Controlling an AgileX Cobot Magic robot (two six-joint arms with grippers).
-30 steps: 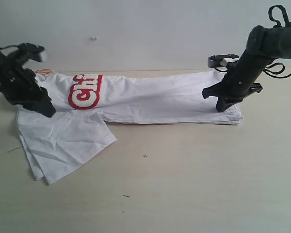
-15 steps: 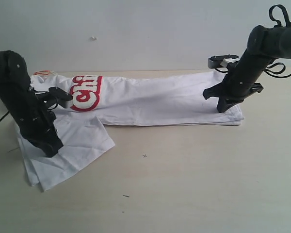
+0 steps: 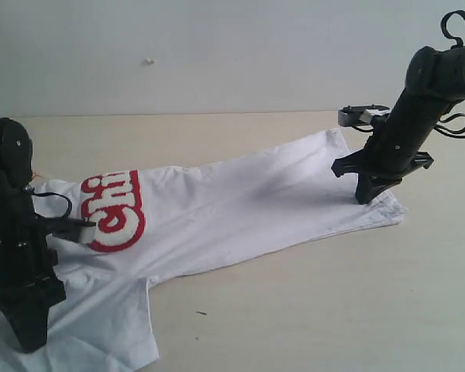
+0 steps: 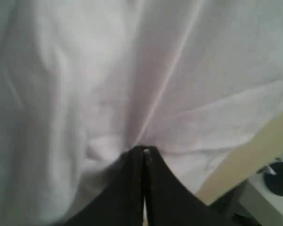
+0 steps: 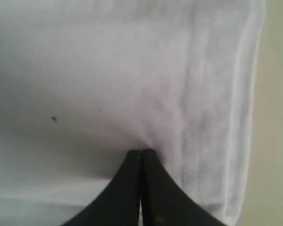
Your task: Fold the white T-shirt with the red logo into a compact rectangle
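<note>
White T-shirt [image 3: 240, 209] on beige table [image 3: 318, 310], pale wall [image 3: 217, 54] behind; left claw [image 3: 27, 343] & right claw [image 3: 364, 198] clamped on it

Legible only on the creased white cotton T-shirt [image 3: 248, 201]: white bubble letters with thick red outline [image 3: 112, 213], apparently "Chi"; further letters hidden.
</note>
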